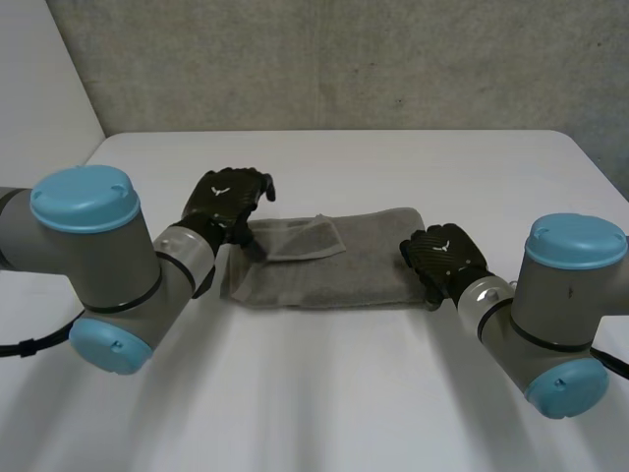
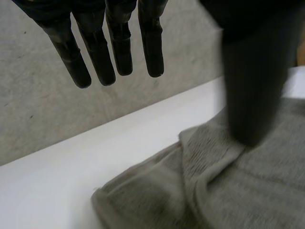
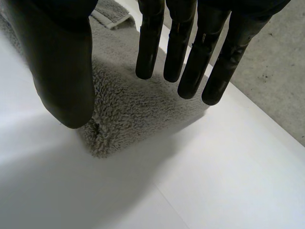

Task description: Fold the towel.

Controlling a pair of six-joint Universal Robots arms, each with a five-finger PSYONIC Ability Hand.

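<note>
Arms come first from where I sit, the left arm (image 1: 93, 265) and right arm (image 1: 555, 305) bent in over the white table (image 1: 324, 393). Just past the right arm, the right hand (image 1: 444, 258) is at the right end of the grey towel (image 1: 334, 270), which lies flat across the middle of the table. On its wrist camera that hand reads as open. Its fingers (image 3: 150, 47) are straight and a little spread above a corner of the cloth, its thumb (image 3: 66, 71) is apart from them, and nothing is pinched.

Further back, the left hand (image 1: 228, 202) is at the towel's left end, by the far corner. It is open too, with straight fingers (image 2: 119, 47) clear of the cloth. Its thumb (image 2: 252, 95) comes down onto, or just above, the pile. Beside it a flap (image 1: 307, 239) of the towel is turned over on itself.

My judgement is that the step in hand is taking hold at both ends. I would lower each hand until the fingers slide under the edge with the thumb on top, then close both together. At the left I would gather the flap's layers into one pinch, or the fold may come out crooked. Beyond the table stands the grey wall (image 1: 344, 59).
</note>
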